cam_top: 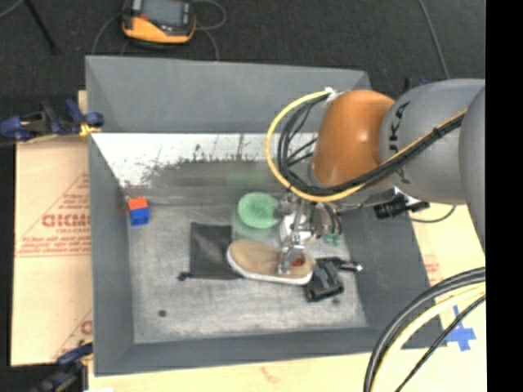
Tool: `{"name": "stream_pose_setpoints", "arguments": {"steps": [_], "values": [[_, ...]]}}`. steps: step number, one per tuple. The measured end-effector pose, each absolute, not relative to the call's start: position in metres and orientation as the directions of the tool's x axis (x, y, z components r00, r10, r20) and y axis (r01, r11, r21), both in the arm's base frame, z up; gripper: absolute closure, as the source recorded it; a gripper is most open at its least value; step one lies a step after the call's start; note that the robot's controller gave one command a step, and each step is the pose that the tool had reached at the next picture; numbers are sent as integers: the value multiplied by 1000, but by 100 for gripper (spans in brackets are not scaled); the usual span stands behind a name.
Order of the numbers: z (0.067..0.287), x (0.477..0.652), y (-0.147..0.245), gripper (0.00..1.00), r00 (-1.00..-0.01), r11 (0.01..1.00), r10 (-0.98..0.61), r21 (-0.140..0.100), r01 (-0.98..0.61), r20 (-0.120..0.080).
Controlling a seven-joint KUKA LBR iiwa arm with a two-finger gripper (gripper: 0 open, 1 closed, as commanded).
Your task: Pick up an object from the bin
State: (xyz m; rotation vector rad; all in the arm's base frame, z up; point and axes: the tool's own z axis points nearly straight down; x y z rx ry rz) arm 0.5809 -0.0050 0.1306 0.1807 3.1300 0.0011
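The gripper (292, 251) is low over the small tan white-soled shoe (260, 261), can't tell how open it is. Just behind that shoe there's a round green plastic cup (257, 211).

Black letters "KU" stand on the grey arm (433, 153), beside its orange cover (347, 137).

Light moderate, diffuse, from above, we judge. Brightest patch: sloped back wall (188, 149) of bin (110, 243), near white, dark speckles standing out on it. Upper back wall and left wall duller grey. Bin floor (245, 305) mid grey, evenly lit. We note soft shadow under arm (441, 145) across right side of floor, deepest toward right wall. Orange wrist cover (347, 137) carries faint sheen on top. Dark carpet (270, 23) around bin swallows light; we make out little texture there.
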Motion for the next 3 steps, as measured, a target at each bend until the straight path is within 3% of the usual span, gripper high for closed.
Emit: {"name": "stream_pose_setpoints", "arguments": {"steps": [1, 2, 3], "values": [[98, 568, -7, 0, -981, 981, 194, 1, 194, -3], [74, 569, -17, 100, -969, 970, 244, 6, 245, 25], [74, 569, -17, 100, -969, 970, 244, 6, 244, 26]]}}
